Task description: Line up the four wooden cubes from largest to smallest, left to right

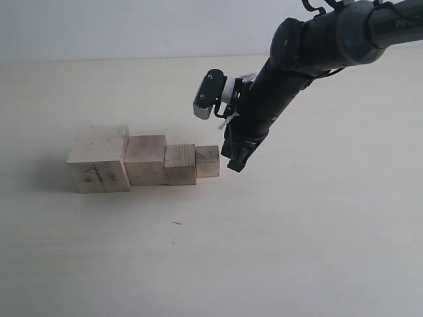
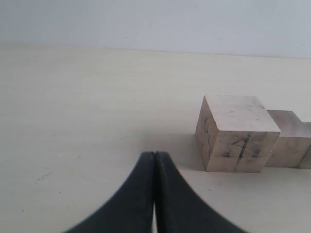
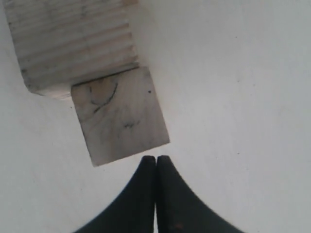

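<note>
Four pale wooden cubes stand touching in a row on the table. From left to right they are the largest cube [image 1: 99, 165] with dark scribbles on its front, the second cube [image 1: 145, 160], the third cube [image 1: 180, 164] and the smallest cube [image 1: 207, 161]. My right gripper [image 1: 236, 163] is shut and empty, its tips just right of the smallest cube [image 3: 120, 114], a little apart from it. The left gripper [image 2: 154, 156] is shut and empty, well short of the largest cube [image 2: 237, 139]; it is out of the exterior view.
The cubes rest on a plain pale tabletop [image 1: 297, 238] that ends at a light wall behind. A tiny dark speck [image 1: 176, 223] lies in front of the row. The right arm [image 1: 297, 59] reaches in from the upper right.
</note>
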